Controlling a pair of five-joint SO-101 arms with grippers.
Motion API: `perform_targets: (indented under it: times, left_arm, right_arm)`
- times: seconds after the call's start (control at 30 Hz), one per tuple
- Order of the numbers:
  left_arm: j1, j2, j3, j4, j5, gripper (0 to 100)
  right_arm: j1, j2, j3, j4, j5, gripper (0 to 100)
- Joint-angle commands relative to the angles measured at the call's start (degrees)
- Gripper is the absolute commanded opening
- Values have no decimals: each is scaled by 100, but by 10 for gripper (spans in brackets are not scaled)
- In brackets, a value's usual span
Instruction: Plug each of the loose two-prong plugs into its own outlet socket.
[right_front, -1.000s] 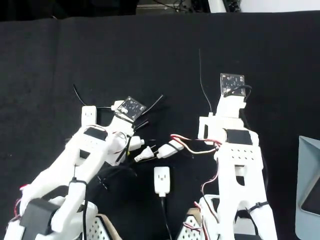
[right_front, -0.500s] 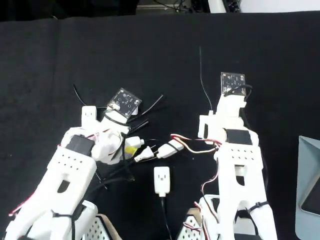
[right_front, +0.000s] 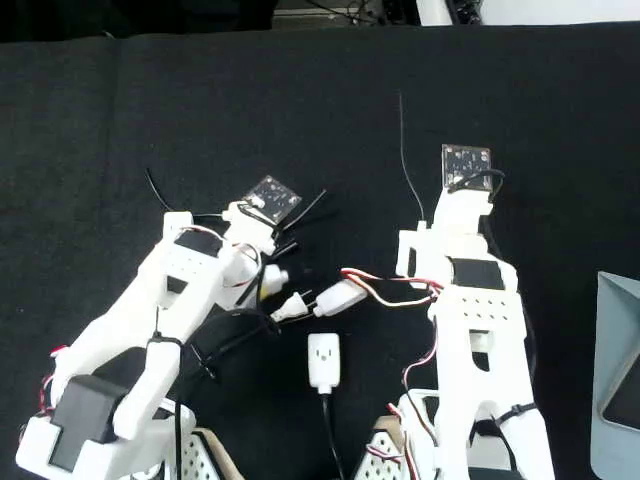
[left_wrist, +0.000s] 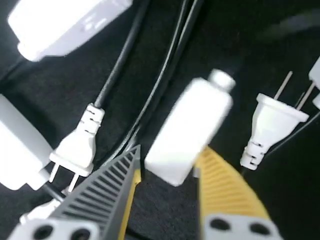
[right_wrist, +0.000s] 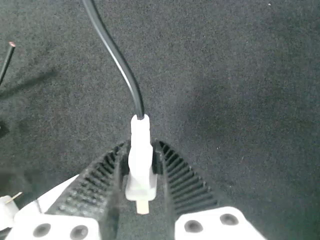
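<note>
My left gripper (left_wrist: 170, 156) is closing on a white oblong connector block (left_wrist: 187, 127), between the grey and yellow fingers just above the black table. Two loose two-prong plugs lie beside it, one (left_wrist: 274, 120) with prongs up and one (left_wrist: 76, 149) with a black cord. From above, the left gripper (right_front: 268, 276) sits just left of the plugs (right_front: 290, 306) (right_front: 340, 295). A white outlet socket (right_front: 322, 360) lies in front of them and another (right_front: 178, 230) behind the left arm. My right gripper (right_wrist: 140, 152) is shut on a white plug (right_wrist: 140, 167) with a black cable.
Black cables (right_front: 235, 340) tangle under the left arm. The held plug's cable (right_front: 405, 150) runs toward the table's far side. A grey bin (right_front: 615, 380) stands at the right edge. A white socket block (left_wrist: 62, 20) lies near the left gripper.
The left arm moved only slightly near the plugs; its gripper opened wider and is now closing on the white block. The loose plug in view has not moved. The right arm has not moved.
</note>
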Motion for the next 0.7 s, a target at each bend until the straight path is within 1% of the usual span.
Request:
perform_targets:
  times: [0.0, 0.13, 0.3, 0.4, 0.47, 0.5, 0.57, 0.67]
  left_arm:
    - [-4, -35, -365, -97, -26, 113]
    - [-57, -527, -321, -88, -26, 29]
    - [-215, -1310, -136, -97, -26, 28]
    - [-558, -1582, 13, -132, -44, 28]
    - [-769, -1714, 286, -352, -404, 28]
    - [-848, -1758, 488, -527, -703, 29]
    - [-998, -1837, 945, -958, -1046, 30]
    - [-1051, -1916, 1648, -1565, -1055, 34]
  right_arm:
    - [44, -110, -13, -88, -26, 13]
    - [44, -110, -13, -88, -26, 13]
    - [44, -110, -13, -79, -18, 13]
    - [44, -110, -13, -79, -18, 13]
    - [44, -110, -13, -79, -18, 13]
    - [44, -110, -13, -79, -18, 13]
    - [44, -110, -13, -79, -9, 13]
    - [44, -110, -13, -88, -9, 13]
